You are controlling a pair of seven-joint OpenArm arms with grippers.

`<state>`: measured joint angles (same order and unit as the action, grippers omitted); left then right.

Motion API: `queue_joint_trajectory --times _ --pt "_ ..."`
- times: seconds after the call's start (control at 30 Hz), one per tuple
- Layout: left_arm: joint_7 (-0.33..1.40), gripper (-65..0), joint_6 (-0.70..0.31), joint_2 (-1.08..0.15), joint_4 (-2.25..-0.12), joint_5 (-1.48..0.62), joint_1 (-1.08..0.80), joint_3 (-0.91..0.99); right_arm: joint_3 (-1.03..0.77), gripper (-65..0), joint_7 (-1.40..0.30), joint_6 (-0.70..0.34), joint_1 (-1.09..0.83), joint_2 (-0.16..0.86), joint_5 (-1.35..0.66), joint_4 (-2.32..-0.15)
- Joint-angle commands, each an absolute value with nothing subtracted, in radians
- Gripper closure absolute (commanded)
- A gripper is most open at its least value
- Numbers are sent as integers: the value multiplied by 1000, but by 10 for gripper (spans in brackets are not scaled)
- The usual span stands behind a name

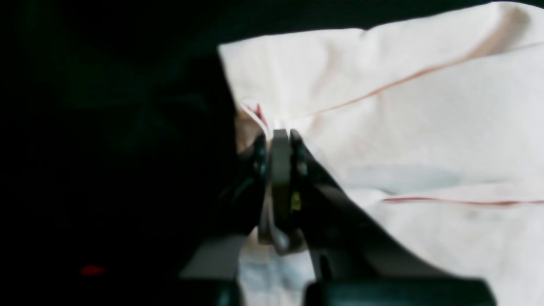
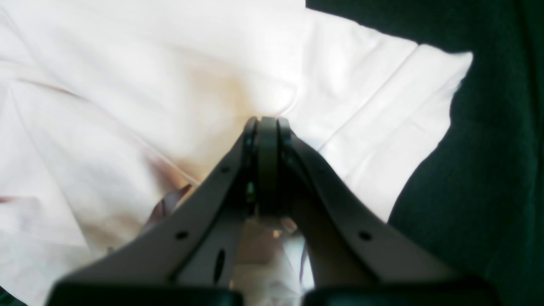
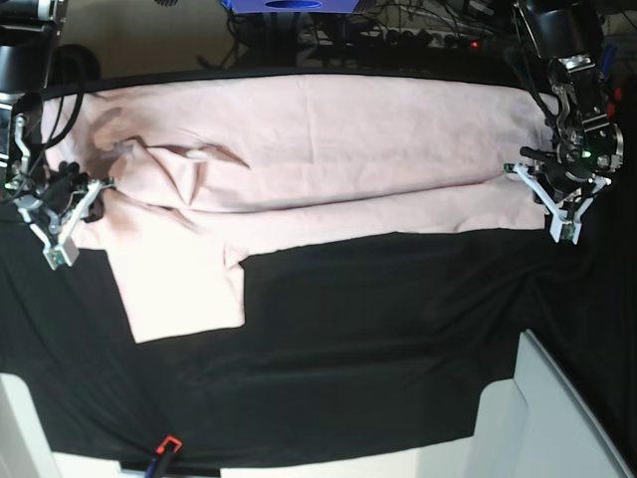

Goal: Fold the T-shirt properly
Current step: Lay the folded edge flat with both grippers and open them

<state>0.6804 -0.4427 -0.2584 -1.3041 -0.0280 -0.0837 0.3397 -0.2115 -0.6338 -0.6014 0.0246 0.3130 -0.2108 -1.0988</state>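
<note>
Gripping opposite ends of the T-shirt (image 3: 328, 149), left gripper (image 1: 280, 132) and right gripper (image 2: 267, 120) are clamped tight on cloth.

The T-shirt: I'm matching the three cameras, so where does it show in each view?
Left wrist: T-shirt fills the right half, pinched by the left gripper.
Right wrist: it fills the left and centre, pinched by the right gripper.
Base: stretched across the upper table.
Shared landmark: black table cloth.
</note>
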Motion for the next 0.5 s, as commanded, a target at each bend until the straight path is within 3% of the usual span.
queue_joint_trajectory --times 0.0,0.47 --pt "664 0 -433 -286 -1320 -30 -73 343 -219 0 -621 -604 39 332 -220 -1118" --pt "664 0 -433 -303 -1316 -30 -50 349 -216 0 -628 -604 76 369 -217 -1118"
